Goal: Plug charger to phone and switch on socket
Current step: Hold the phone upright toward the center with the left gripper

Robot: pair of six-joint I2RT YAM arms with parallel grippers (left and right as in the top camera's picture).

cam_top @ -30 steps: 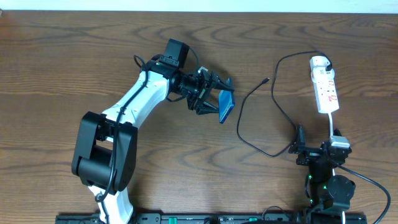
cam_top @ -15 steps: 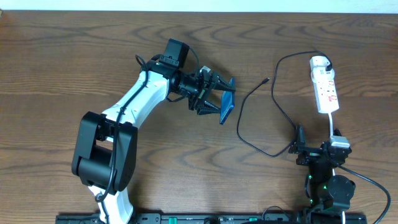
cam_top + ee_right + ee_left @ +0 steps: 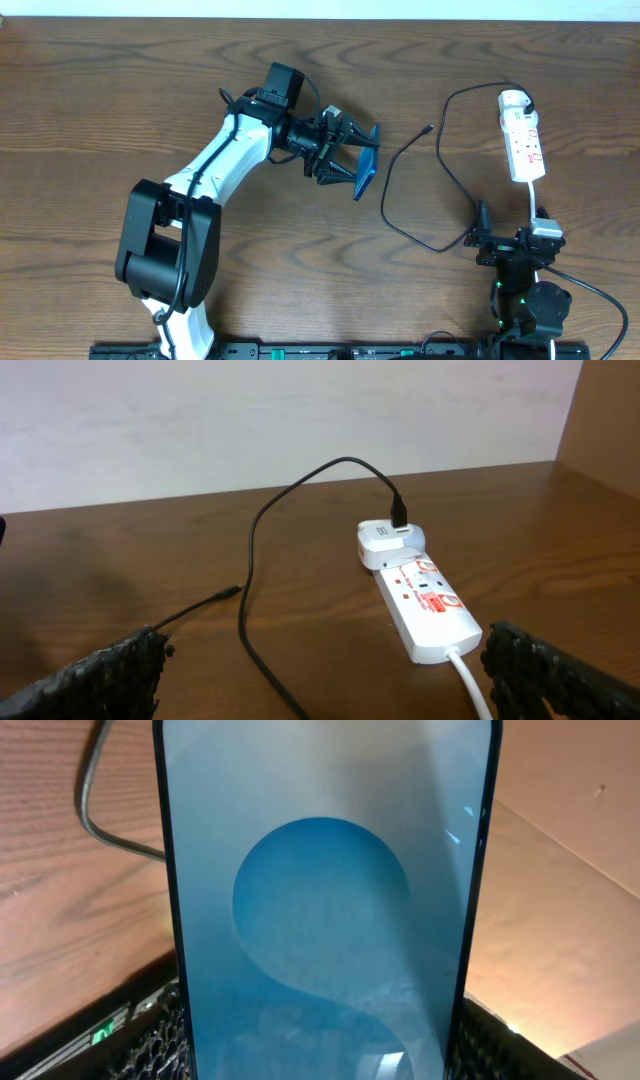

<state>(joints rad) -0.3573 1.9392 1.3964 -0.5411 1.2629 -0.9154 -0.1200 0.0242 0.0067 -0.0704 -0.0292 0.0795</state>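
Note:
My left gripper [image 3: 362, 156] holds the phone [image 3: 366, 172] by its two long edges, raised and tilted above the table's middle. In the left wrist view the blue screen [image 3: 320, 900] fills the space between my fingers [image 3: 150, 1035]. The charger [image 3: 400, 160] lies as a thin black cable right of the phone, with its free plug tip [image 3: 429, 128] on the wood, also seen in the right wrist view [image 3: 235, 591]. The socket [image 3: 523, 140] is a white strip at far right [image 3: 425, 605] with a black plug in it. My right gripper [image 3: 512, 235] is open and empty, near the strip's cord end.
The strip's thick white cord [image 3: 470, 680] runs back toward my right arm. The black cable loops across the wood [image 3: 250, 560] between my left gripper and the strip. A pale wall stands behind the table's far edge.
The left gripper's upper finger has shifted slightly to the right, and the phone shows more edge-on from above. The right arm, cable and strip have not moved.

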